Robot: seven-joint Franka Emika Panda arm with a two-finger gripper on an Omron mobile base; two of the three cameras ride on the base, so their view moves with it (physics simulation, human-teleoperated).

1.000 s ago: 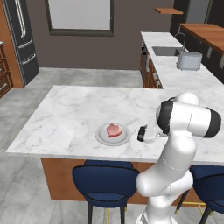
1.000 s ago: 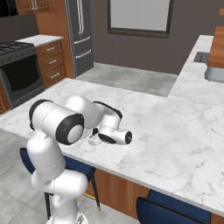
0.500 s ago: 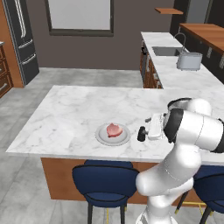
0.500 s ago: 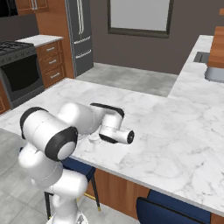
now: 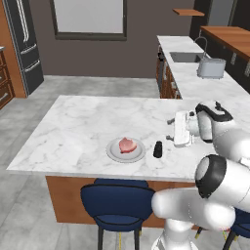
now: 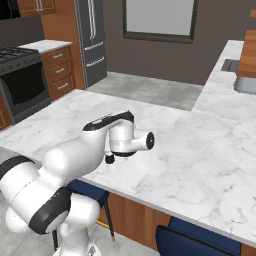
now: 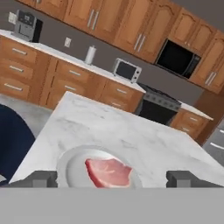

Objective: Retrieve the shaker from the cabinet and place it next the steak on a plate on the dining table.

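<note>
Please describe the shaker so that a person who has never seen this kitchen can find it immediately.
Look at the large white marble dining table with dark blue stools along its near edge. Near that edge lies a round grey plate with a pink steak. The shaker stands upright on the marble just right of the plate: a small black cylinder, the only dark thing on the tabletop.

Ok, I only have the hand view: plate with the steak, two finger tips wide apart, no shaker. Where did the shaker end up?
Observer: The shaker stands upright on the dining table, just beside the plate, on the side toward the arm.
Operator: Is the gripper touching it?
Observer: No. The gripper is open and sits apart from the shaker, raised above the tabletop.
Operator: And the steak?
Observer: The steak lies in the middle of the plate; the shaker is off the plate, not on the rim.
</note>
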